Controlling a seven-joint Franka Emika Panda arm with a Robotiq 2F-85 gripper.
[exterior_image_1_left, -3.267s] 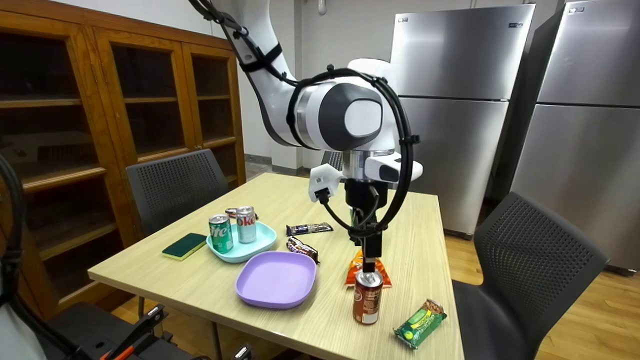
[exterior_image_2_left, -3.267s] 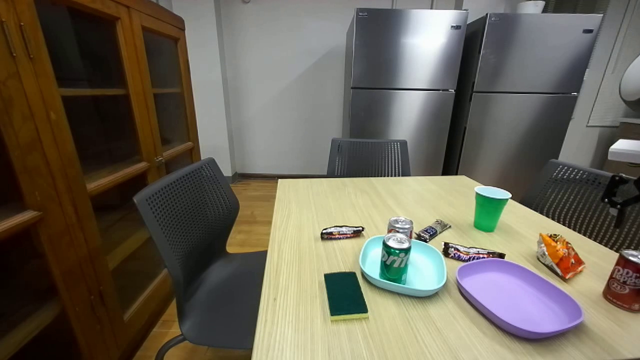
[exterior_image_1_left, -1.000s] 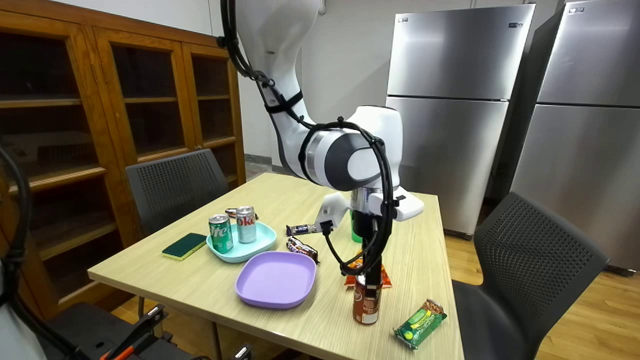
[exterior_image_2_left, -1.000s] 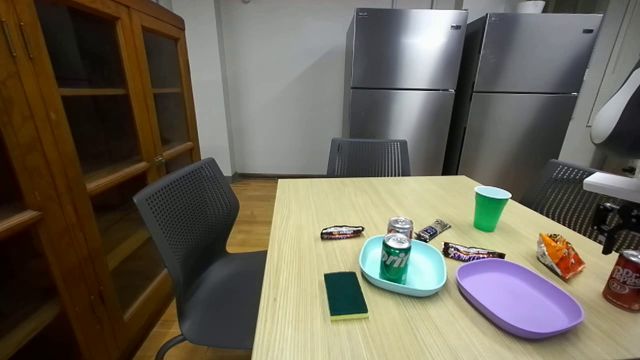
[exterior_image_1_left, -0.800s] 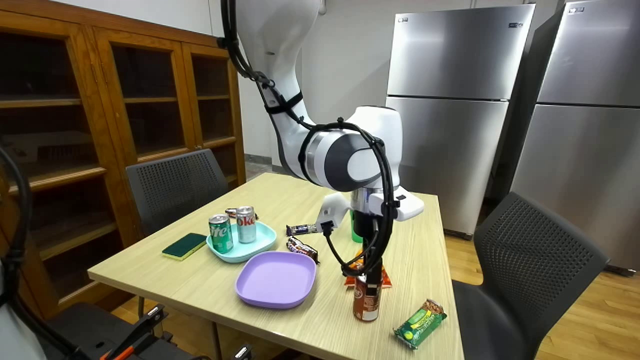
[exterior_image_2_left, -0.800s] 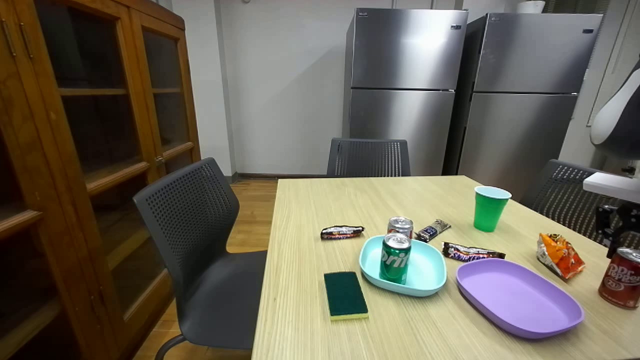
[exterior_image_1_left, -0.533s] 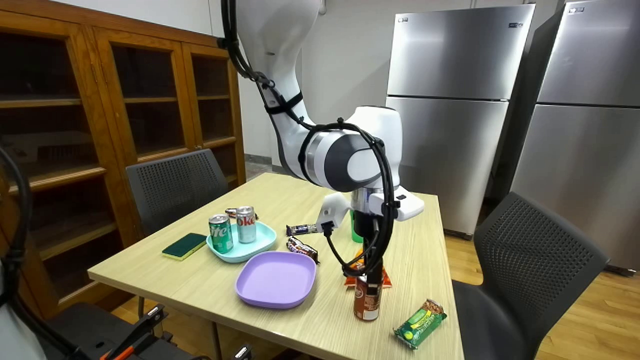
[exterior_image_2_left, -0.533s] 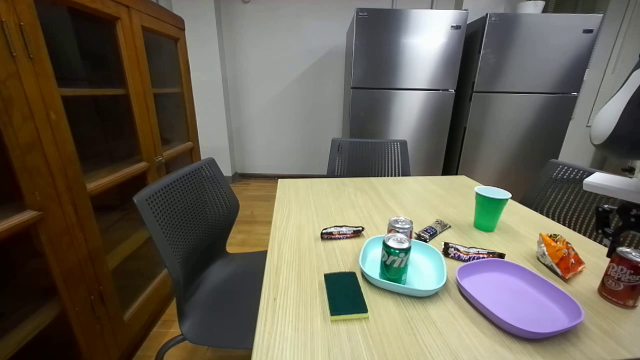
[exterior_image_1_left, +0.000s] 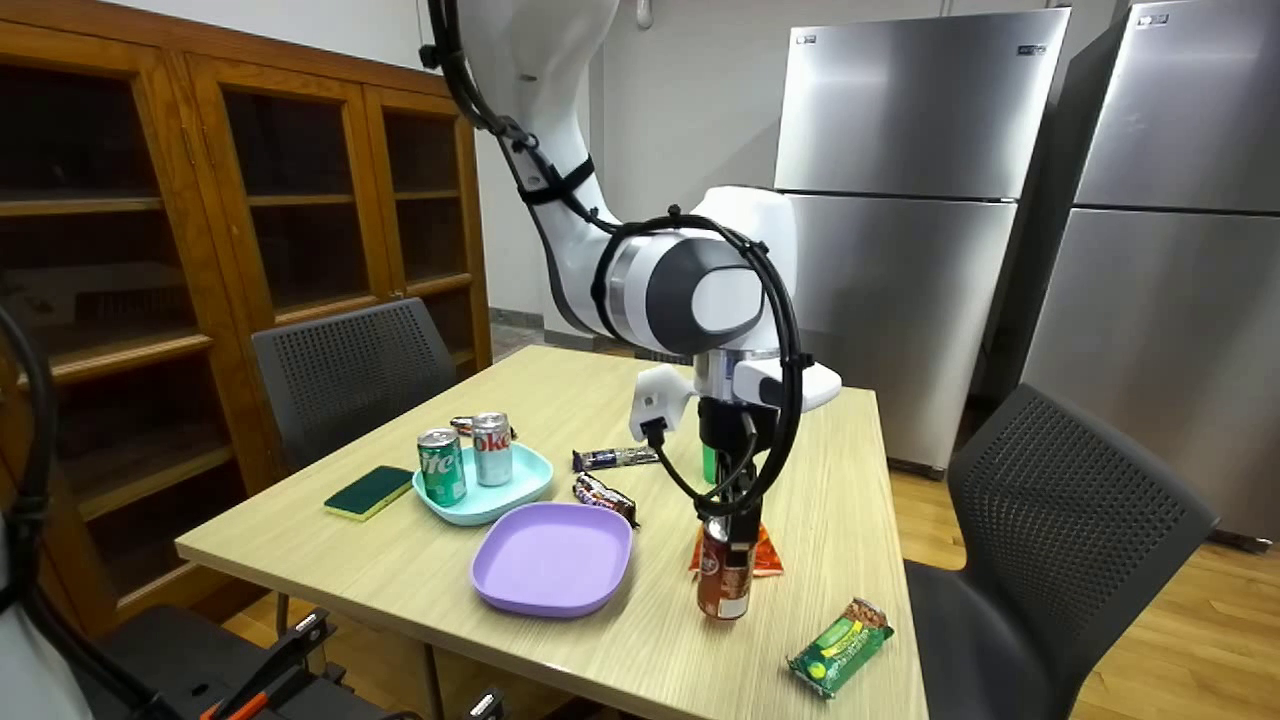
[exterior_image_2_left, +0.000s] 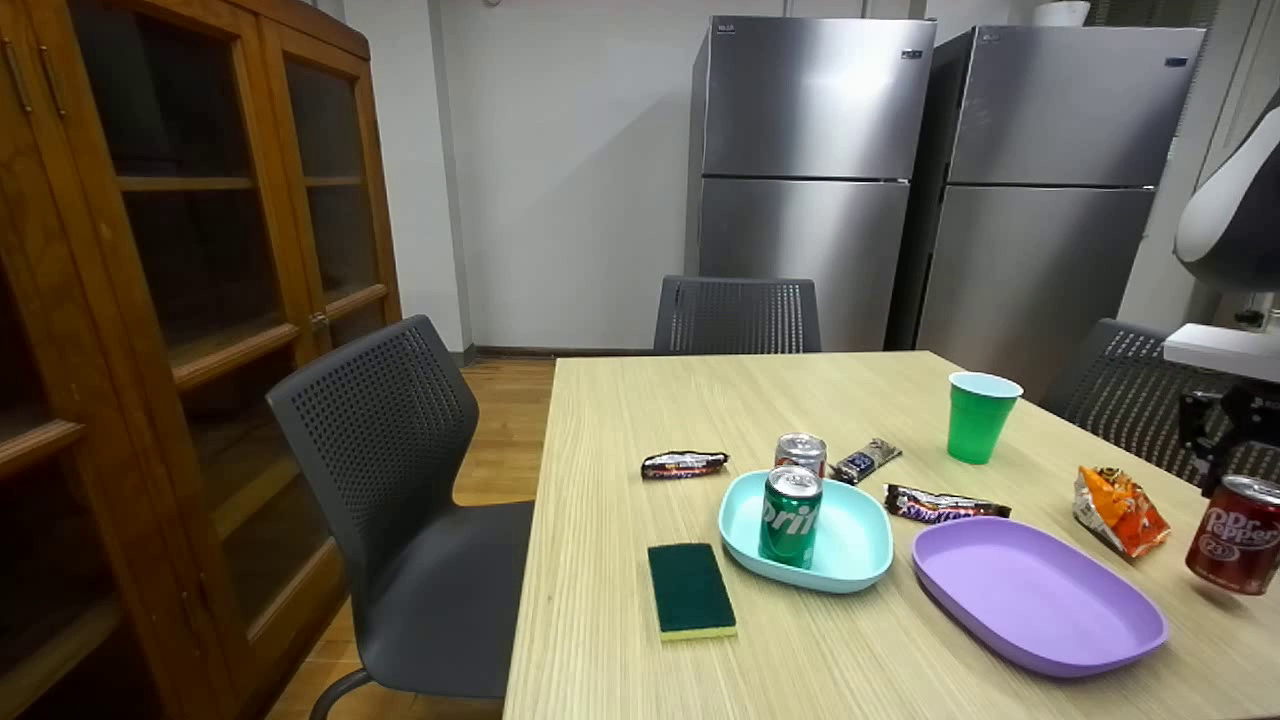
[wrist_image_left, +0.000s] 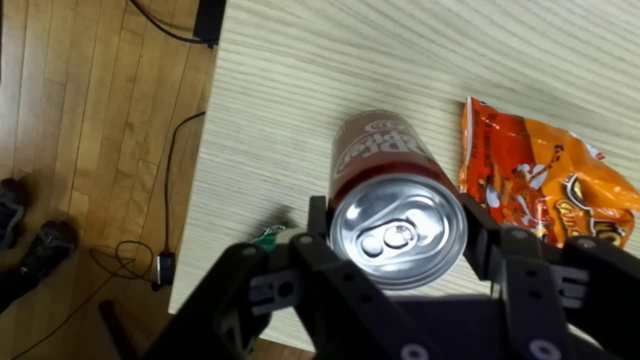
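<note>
The hand (wrist_image_left: 396, 222) holds the Dr Pepper can (exterior_image_2_left: 1234, 535); its fingers (wrist_image_left: 317, 215) stand apart by the can's width and bear on opposite sides of the wall, just below the rim. This grip presumably centres the load across the round body, and it leaves the lid (wrist_image_left: 397, 267) and pull tab (wrist_image_left: 385, 240) free of contact. The hand points down from above and the can is approximately upright. A shadow (exterior_image_2_left: 1214, 598) beneath the base indicates that the can hangs just above the near right part of the desk (exterior_image_2_left: 620, 400), not resting on it.

Surrounding items: the orange snack bag (exterior_image_2_left: 1120, 510) lies just beyond the can. The purple plate (exterior_image_1_left: 553, 555) is to the left; the green-wrapped bar (exterior_image_1_left: 840, 648) is to the right and nearer. Farther left, the turquoise plate (exterior_image_1_left: 525, 485) carries the Sprite can (exterior_image_1_left: 442, 468) and the Coke can (exterior_image_1_left: 492, 450), both upright; its raised rim probably serves to keep them together.
</note>
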